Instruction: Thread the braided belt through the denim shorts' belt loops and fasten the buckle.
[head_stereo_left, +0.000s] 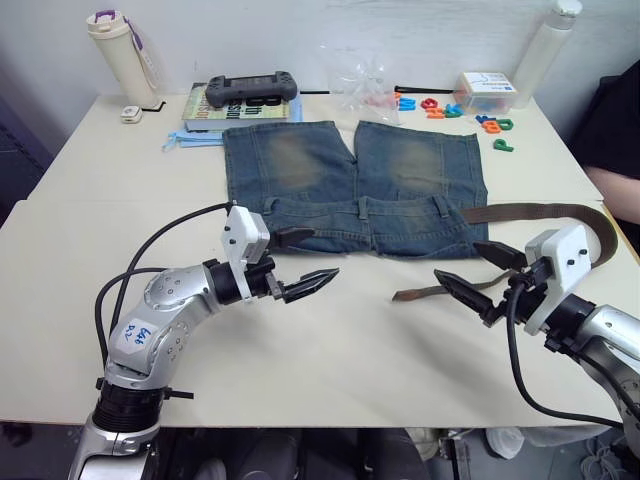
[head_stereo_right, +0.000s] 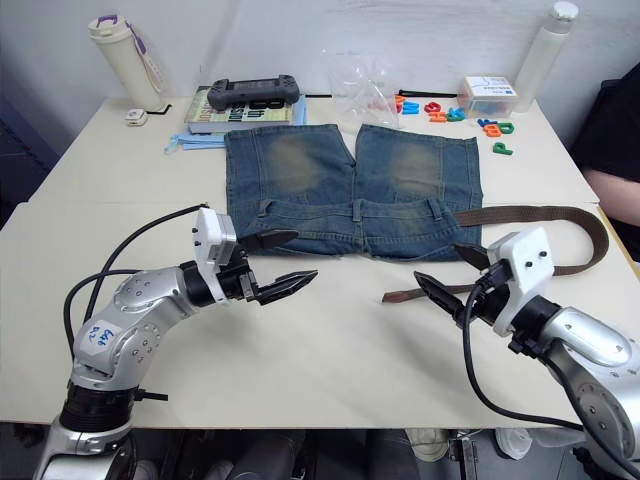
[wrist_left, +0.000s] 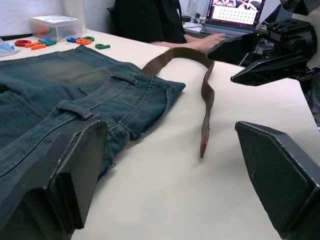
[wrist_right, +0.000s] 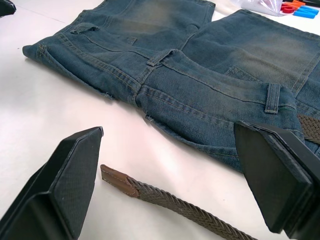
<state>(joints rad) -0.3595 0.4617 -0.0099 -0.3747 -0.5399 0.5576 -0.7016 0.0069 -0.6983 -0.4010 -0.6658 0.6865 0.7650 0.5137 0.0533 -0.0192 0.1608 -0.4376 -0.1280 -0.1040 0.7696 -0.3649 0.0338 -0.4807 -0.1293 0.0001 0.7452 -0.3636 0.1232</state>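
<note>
My right gripper (head_stereo_left: 478, 272) hangs with its fingers spread wide and nothing between them, just over the tan tip of the braided belt (wrist_right: 116, 179), which lies on the table just ahead of my fingertips. From there the strap runs back past my wrist, loops round and returns to the waist corner of the denim shorts (head_stereo_left: 355, 185), where it seems to enter the band (I cannot pick out the buckle). My left gripper (head_stereo_left: 302, 262) is also wide and empty, poised beside the near waistband edge, with one of the belt loops (wrist_left: 75, 108) close by.

I judge the threading barely begun: the free tip is yet to be picked up. Next I need to lower, pinch that tip flat, and carry it toward a loop.

Bare table (head_stereo_left: 340, 350) lies between my two grippers, plenty of room; the table's edge sits close behind my right wrist.
</note>
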